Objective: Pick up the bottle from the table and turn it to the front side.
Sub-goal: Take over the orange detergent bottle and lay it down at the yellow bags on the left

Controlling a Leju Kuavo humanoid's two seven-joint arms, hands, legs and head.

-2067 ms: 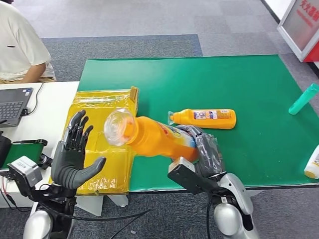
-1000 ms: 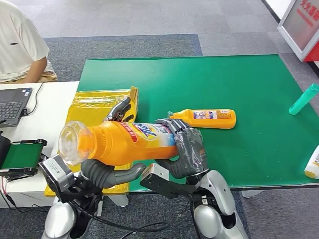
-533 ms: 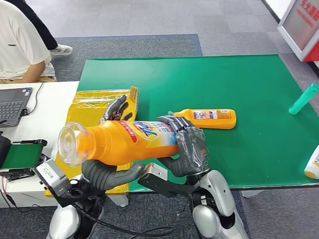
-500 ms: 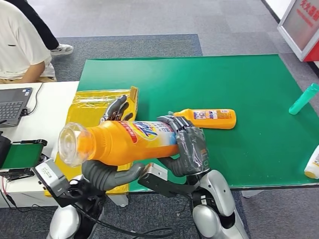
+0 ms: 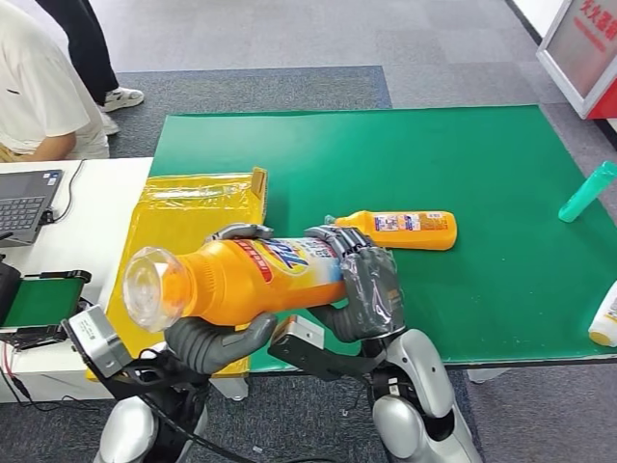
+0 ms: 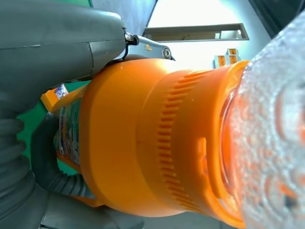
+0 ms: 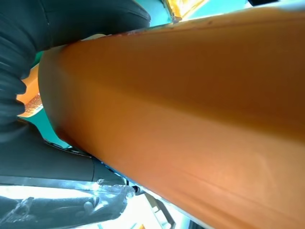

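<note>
Right hand [image 5: 363, 289] grips the base end of the orange bottle [image 5: 247, 280], fingers wrapped over the top of the body, palm behind. Left hand [image 5: 218, 340] cups the neck end from underneath, thumb below, fingers [image 5: 236, 231] curling over the far side just behind the shoulder. So both hands are closed on the same bottle, one per end.

Bottle is off the table, held roughly horizontal in front of the torso, clear cap [image 5: 149, 287] pointing to the robot's left and slightly toward the camera. Printed label [image 5: 287, 256] faces up toward the head camera. Left wrist view shows the ribbed orange collar [image 6: 172, 143] and clear cap close up; right wrist view shows plain orange body, no label.

Why two hands: my read is the bottle is long and heavy toward one end, so a grip at each end lets it pass from the right hand to the left without dropping. Label looks close to front-facing already, and the left hand has taken hold; I'd judge the right hand letting go comes next.

Risk: smooth plastic, could slip if one hand loosens first.

Around it: green mat [image 5: 437, 154] carries a smaller orange bottle [image 5: 396, 230] lying flat just beyond the right hand, a teal bottle [image 5: 585, 191] at the right edge. Yellow bag [image 5: 178, 207] lies under the held bottle. Person [image 5: 37, 96] and laptop [image 5: 25, 201] at the white desk.
</note>
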